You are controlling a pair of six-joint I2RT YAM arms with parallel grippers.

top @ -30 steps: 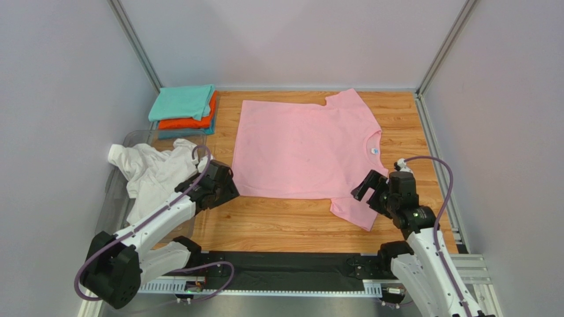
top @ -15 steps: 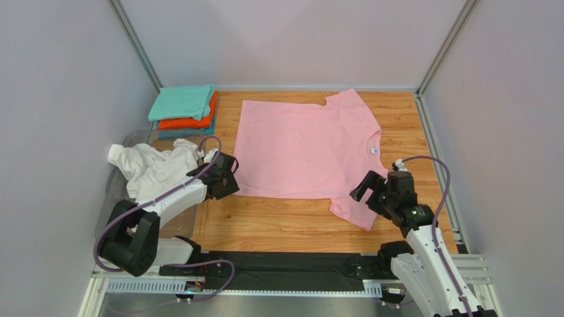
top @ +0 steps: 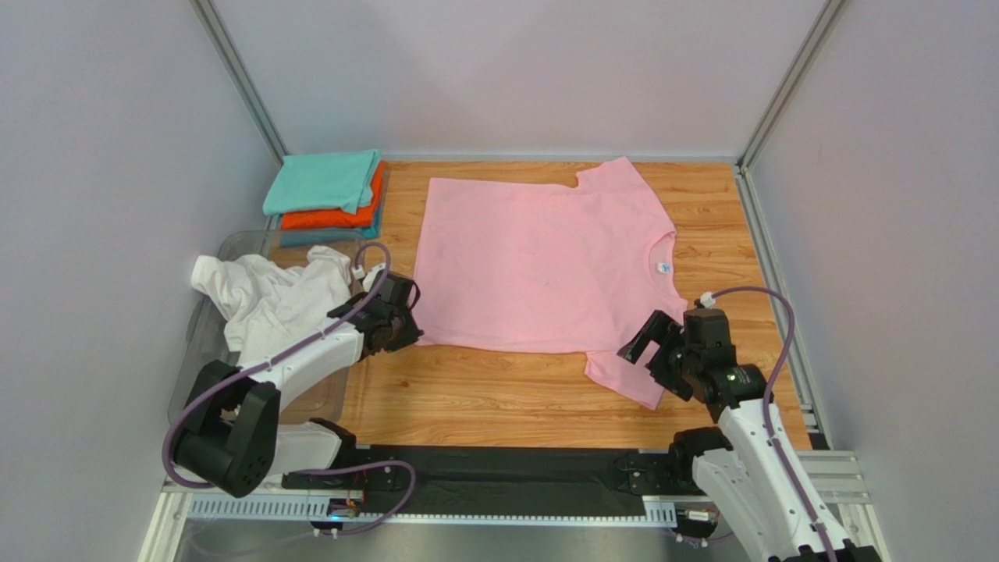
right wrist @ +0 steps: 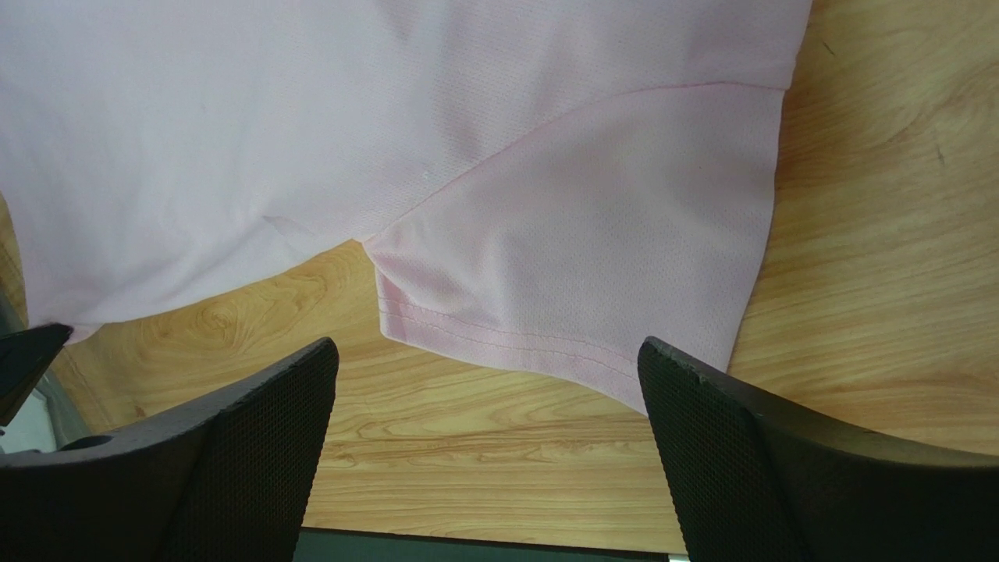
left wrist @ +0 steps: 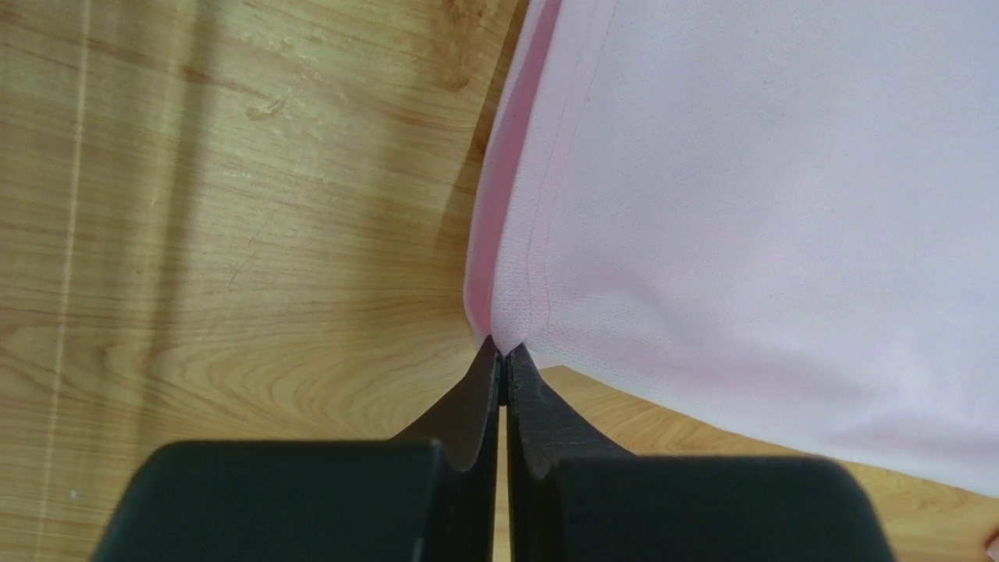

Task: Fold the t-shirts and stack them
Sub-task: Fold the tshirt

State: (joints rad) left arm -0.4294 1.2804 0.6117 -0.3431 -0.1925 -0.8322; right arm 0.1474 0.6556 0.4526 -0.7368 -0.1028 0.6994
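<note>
Wooden table [top: 493, 392], left claw [left wrist: 504, 351] newly closed, seemingly pinching pink t-shirt [top: 539, 258] corner

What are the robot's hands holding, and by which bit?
The left hand pinches the pink shirt by its near hem corner. The right hand is open, holding nothing.

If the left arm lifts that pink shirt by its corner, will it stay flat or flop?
Likely flops: the pink shirt lies thin and flat, puckering where the left pincer pinches its corner. Probably light, so the rest should trail and slide over the smooth table.
</note>
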